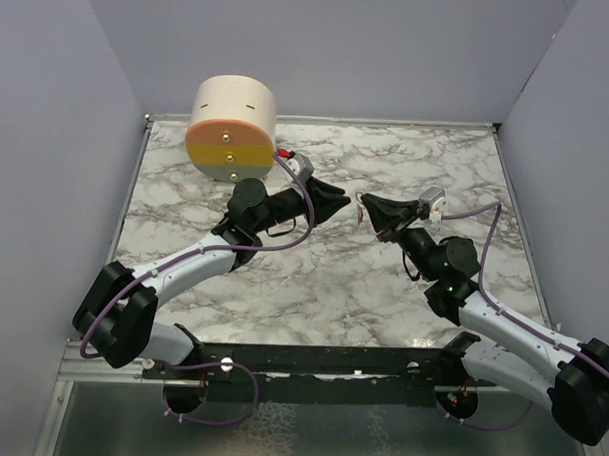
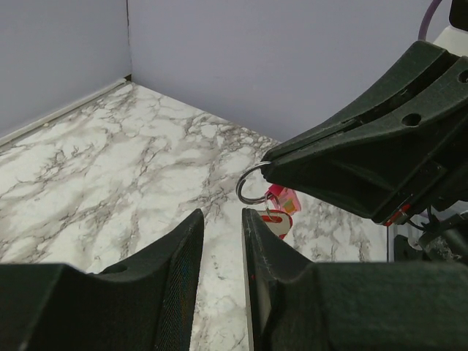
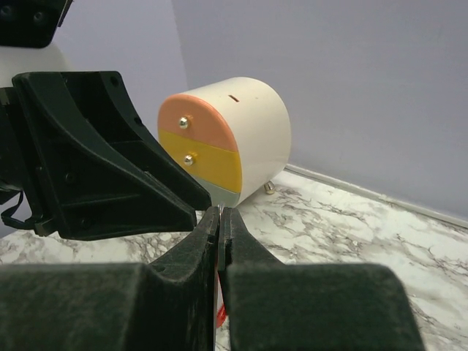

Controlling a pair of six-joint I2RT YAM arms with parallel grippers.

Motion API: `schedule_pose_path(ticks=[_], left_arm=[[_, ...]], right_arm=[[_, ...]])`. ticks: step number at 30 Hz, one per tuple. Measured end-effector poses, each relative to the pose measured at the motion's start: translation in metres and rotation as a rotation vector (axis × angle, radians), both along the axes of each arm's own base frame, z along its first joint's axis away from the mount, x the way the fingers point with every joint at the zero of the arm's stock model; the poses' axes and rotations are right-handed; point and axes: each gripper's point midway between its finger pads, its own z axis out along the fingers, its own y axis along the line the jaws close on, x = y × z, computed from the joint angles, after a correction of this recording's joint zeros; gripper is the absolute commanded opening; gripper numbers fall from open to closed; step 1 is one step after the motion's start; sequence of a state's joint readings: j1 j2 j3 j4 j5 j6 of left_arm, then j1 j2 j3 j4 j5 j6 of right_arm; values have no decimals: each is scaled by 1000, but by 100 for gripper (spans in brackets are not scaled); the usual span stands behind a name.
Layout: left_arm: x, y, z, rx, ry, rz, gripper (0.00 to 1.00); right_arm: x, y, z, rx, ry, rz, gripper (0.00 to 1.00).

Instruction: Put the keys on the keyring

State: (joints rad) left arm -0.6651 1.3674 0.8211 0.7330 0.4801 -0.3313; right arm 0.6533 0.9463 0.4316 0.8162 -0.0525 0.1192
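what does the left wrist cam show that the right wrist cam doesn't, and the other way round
Only the left wrist view shows the keyring clearly. Its metal loop is pinched at the tip of the right hand, with pink-red bits hanging below it.

Only the right wrist view shows the cream drawer box with orange and yellow fronts, standing by the wall.

Both show the marble table, the purple walls, and the right hand nearly tip to tip with the left hand.

Open tabletop (image 1: 322, 289) near and right; drawer box (image 1: 232, 125) (rounded) at back left.
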Motion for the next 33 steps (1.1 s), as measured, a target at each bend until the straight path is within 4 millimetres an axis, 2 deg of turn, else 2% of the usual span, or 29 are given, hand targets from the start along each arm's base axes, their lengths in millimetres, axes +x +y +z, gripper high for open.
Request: schedule_pose_path(ticks=[5,13,33], left_arm=[[-1,-2,0,-3,-7,-15,29],[-1,-10,-11,15,13,-39,29],[0,-20,-9,3,3,-53,27]], right_arm=[[1,2,-4,-5,10,8,1],[1,5,-8,-14,20,19,1],[1,8,-9,-8,23,34,1]])
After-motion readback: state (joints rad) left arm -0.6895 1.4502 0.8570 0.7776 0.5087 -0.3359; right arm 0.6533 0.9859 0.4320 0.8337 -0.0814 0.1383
